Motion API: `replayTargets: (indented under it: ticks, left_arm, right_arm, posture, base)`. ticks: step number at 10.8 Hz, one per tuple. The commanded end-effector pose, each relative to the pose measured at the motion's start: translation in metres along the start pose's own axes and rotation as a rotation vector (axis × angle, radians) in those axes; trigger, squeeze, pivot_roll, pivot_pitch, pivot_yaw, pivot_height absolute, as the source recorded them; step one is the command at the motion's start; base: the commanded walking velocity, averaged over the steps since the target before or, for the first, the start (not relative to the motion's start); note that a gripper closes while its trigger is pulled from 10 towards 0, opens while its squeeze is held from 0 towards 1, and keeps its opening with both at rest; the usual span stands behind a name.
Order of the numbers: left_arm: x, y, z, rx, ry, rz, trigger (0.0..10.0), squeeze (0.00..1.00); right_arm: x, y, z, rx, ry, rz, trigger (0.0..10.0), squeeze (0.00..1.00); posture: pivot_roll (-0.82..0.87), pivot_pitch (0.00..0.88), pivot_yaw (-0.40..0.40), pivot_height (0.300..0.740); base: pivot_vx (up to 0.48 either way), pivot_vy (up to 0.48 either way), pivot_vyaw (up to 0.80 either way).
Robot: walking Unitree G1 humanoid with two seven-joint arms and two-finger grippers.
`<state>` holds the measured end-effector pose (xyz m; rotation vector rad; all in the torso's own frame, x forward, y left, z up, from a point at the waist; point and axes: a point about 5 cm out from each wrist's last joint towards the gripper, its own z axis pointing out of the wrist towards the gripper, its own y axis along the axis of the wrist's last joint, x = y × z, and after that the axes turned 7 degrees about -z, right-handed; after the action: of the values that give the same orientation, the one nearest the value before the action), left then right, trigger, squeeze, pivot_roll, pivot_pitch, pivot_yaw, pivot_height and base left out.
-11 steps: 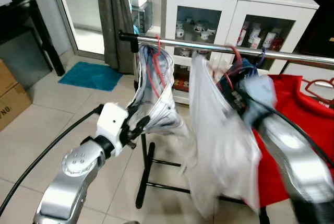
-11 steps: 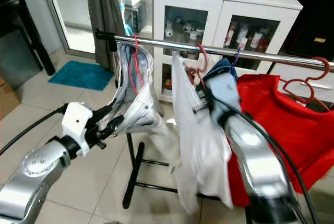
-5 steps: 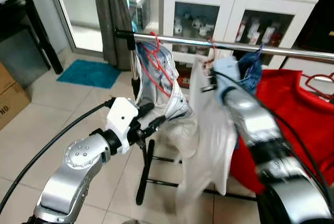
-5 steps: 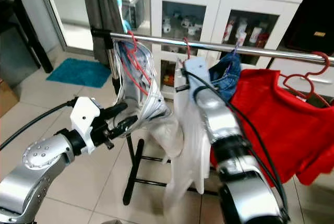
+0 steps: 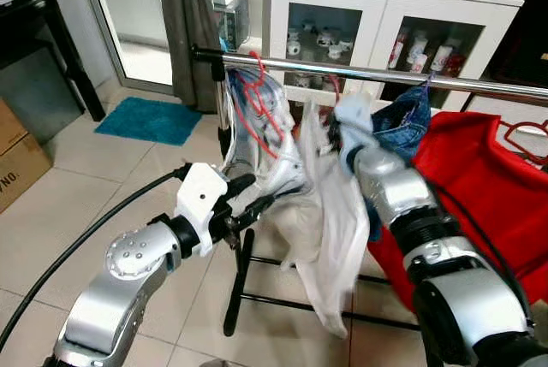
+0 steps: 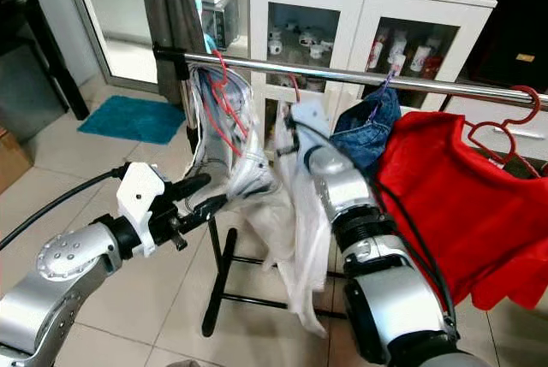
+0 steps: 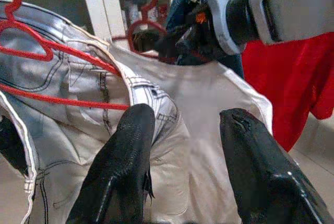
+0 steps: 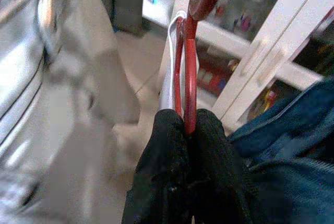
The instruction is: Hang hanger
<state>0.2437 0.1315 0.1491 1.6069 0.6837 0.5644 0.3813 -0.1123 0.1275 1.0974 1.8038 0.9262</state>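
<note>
A chrome rail (image 6: 428, 83) crosses the upper part of the frame from left to right, standing on a black stand (image 6: 218, 281) over a tiled floor (image 5: 103, 187). In the centre of the frame the right gripper (image 8: 189, 130) is raised just under the rail, its jaws pressed together on the shank of a red hanger (image 8: 189, 72) that carries a white garment (image 6: 300, 221); the hanger's hook (image 6: 294, 85) sits just below the rail, and whether it touches the rail cannot be told. The garment hangs down from the gripper toward the lower centre of the frame. To its left, a pale striped pair of jeans (image 5: 265, 140) hangs on another red hanger (image 5: 257, 93) hooked over the rail. The left gripper (image 7: 185, 125) reaches in from the lower left, jaws spread apart and holding nothing, its black fingers (image 7: 130, 145) close against the jeans and the edge of the white garment. Right of the white garment hang a blue denim piece (image 6: 364, 127) and a red shirt (image 6: 454, 187). A white cabinet (image 5: 377, 16) with glass doors stands behind the rail at the upper centre, a dark curtain (image 5: 188, 25) at upper left, and a teal mat (image 5: 150, 121) lies on the floor at mid left.
</note>
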Motion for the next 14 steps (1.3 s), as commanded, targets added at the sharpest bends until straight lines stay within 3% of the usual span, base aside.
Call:
replayTargets:
  ticks: [1,3,9,14]
  left_arm:
    - [-0.002,0.001,0.0,0.006,-0.008,0.014,10.0,0.0]
    - [0.0,0.003,0.001,0.001,-0.001,0.016,10.0,0.0]
    - [-0.001,0.004,0.0,-0.008,0.002,0.013,10.0,0.0]
    - [0.0,0.007,0.001,-0.003,-0.028,0.026,10.0,0.0]
  right_arm:
    - [-0.008,0.008,0.0,-0.035,-0.03,0.02,10.0,0.0]
    - [-0.015,0.025,0.002,-0.101,-0.068,0.034,10.0,0.0]
    - [-0.029,0.036,-0.011,-0.336,-0.132,0.162,10.0,0.0]
    - [-0.028,0.049,0.004,-0.153,-0.16,0.114,10.0,0.0]
  posture:
    - [0.12,0.0,-0.01,0.74]
    - [0.12,0.0,-0.015,0.74]
    - [0.12,0.0,-0.006,0.74]
    - [0.12,0.0,0.012,0.74]
  base:
    - [0.0,0.0,0.0]
    - [0.0,0.0,0.0]
    - [0.0,0.0,0.0]
    - [0.0,0.0,0.0]
